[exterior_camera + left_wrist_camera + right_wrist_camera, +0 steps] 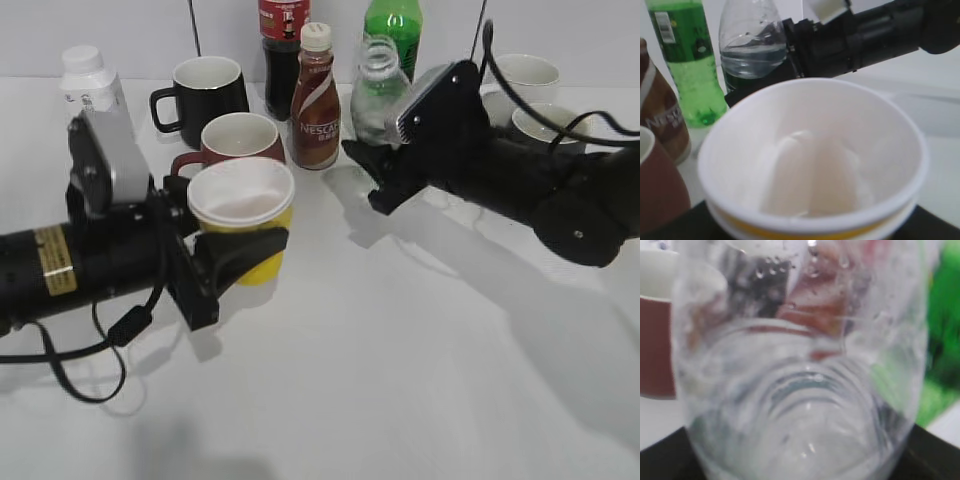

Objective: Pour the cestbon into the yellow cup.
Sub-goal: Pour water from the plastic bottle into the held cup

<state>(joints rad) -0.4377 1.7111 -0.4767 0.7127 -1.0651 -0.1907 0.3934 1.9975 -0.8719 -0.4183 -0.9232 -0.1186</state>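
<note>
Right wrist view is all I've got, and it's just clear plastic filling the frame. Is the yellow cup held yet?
Observer: Yes. In the exterior view the left gripper has its jaws around the yellow cup.
Operator: Anything in the cup?
Observer: No. The left wrist view shows its white inside dry and empty.
Operator: Is my bottle upright, and is there water left?
Observer: The cestbon stands upright with the right gripper at its lower body, apart from the cup. The left wrist view shows water only in its lower part.
</note>
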